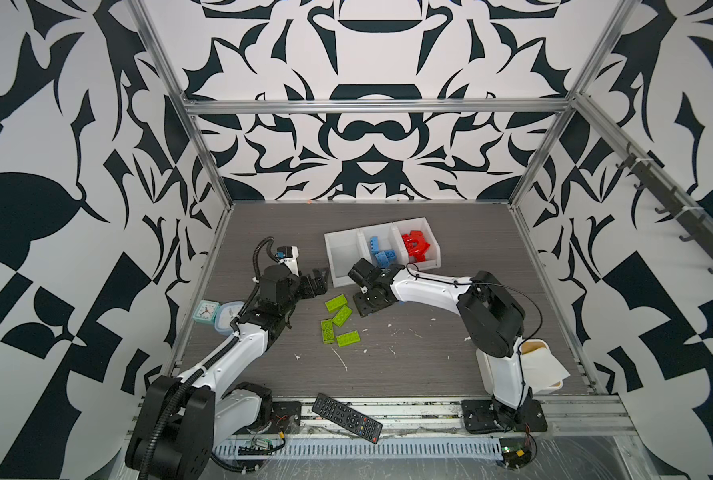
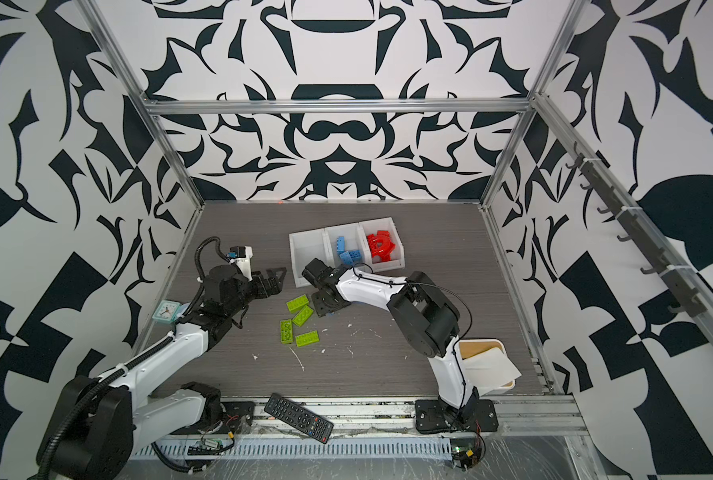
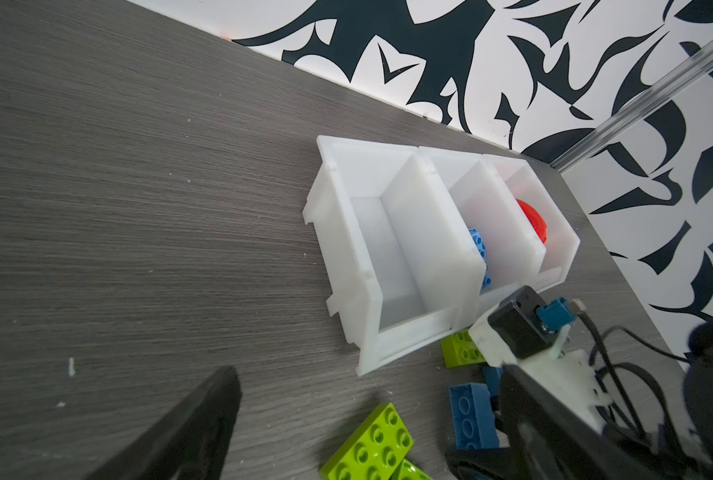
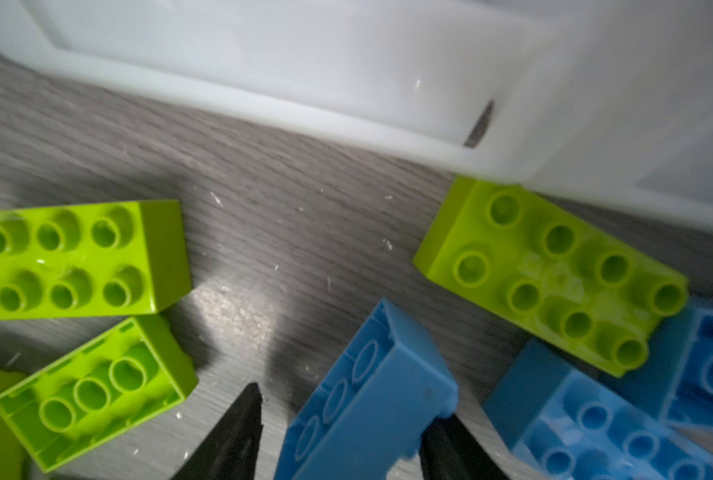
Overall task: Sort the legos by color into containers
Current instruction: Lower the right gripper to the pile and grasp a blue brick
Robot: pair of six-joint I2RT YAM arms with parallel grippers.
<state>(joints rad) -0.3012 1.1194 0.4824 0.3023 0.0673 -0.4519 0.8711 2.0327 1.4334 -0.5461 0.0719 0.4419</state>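
Grey wood-grain tabletop [image 1: 429, 365] carries the whole scene. Two white-and-black arms rise from the near edge. The left arm [image 1: 238, 345] leans toward the middle, and the right arm [image 1: 425, 286] is bent across toward the containers.

The containers [image 1: 340, 278], three joined white bins in a row, sit toward the back, slightly right of centre. Blue bricks [image 1: 382, 254] lie in the middle bin and red pieces [image 1: 415, 245] in the right one; the left bin shows bare white floor.

A white box [image 1: 550, 387] stands at the near right, behind the right arm. A black remote [image 1: 346, 417] lies on the front rail, and two small clocks [image 1: 204, 311] sit at the left edge.

The left gripper [image 2: 276, 280] hovers just left of the containers. Its fingers [image 3: 188, 428] are spread wide with nothing between them. The right gripper [image 4: 344, 409] points down at the tabletop just in front of the bins.

Four lime green bricks [image 1: 338, 322] lie in a loose cluster near the middle. A fifth green brick [image 4: 554, 270] lies studs up against the containers' front edge, with two more blue bricks [image 4: 596, 415] beside it.

The right fingers [image 4: 230, 436] stand apart on either side of a blue brick [image 4: 371, 374] lying on its long side, hollow underside showing. One finger touches the brick, and a strip of tabletop shows between the other finger and the brick.
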